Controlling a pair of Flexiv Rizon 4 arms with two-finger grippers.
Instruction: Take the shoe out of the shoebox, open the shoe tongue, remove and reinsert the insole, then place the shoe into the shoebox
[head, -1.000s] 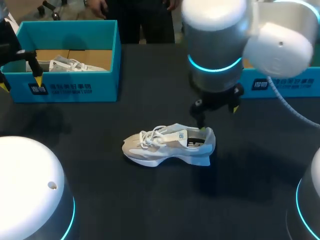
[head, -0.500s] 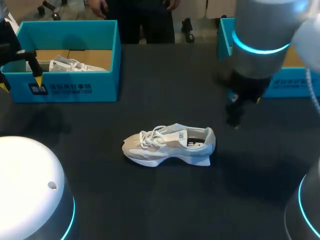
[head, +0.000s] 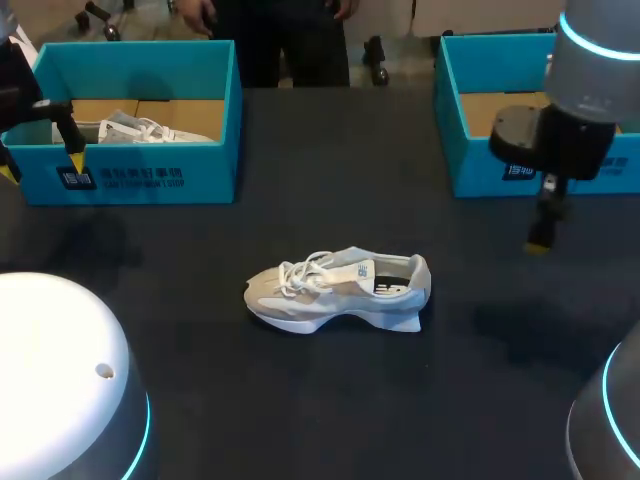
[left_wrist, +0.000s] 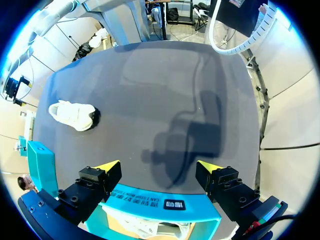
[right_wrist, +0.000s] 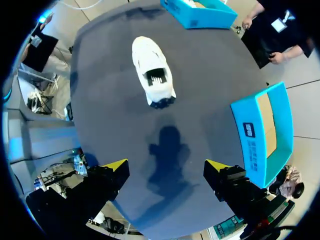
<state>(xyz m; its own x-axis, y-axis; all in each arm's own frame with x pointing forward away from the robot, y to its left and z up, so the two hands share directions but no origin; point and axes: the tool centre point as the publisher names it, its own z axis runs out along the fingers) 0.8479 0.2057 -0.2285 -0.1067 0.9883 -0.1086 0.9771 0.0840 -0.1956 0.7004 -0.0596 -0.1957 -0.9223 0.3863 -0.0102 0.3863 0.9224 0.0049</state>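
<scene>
A white and beige shoe (head: 340, 290) lies on its sole in the middle of the dark table, toe to the left; its insole shows in the opening. The right wrist view has the shoe (right_wrist: 153, 77) well ahead of my right gripper (right_wrist: 167, 165), which is open and empty. That right gripper (head: 545, 235) hangs to the right of the shoe, in front of the right teal shoebox (head: 480, 165). My left gripper (head: 40, 168) hangs open and empty at the front wall of the left teal shoebox (head: 150, 178). The left wrist view shows the shoe (left_wrist: 73, 115) far off across the table.
A second white shoe (head: 140, 130) lies inside the left box. The right box (right_wrist: 260, 135) shows a brown cardboard floor. The left box's front wall (left_wrist: 160, 202) sits directly under my left gripper (left_wrist: 159, 166). Parts of my arms fill the head view's lower corners.
My right arm has pulled away from the shoe's heel, moving right and back to the front of the right box. The shoe and the left arm have stayed put.
</scene>
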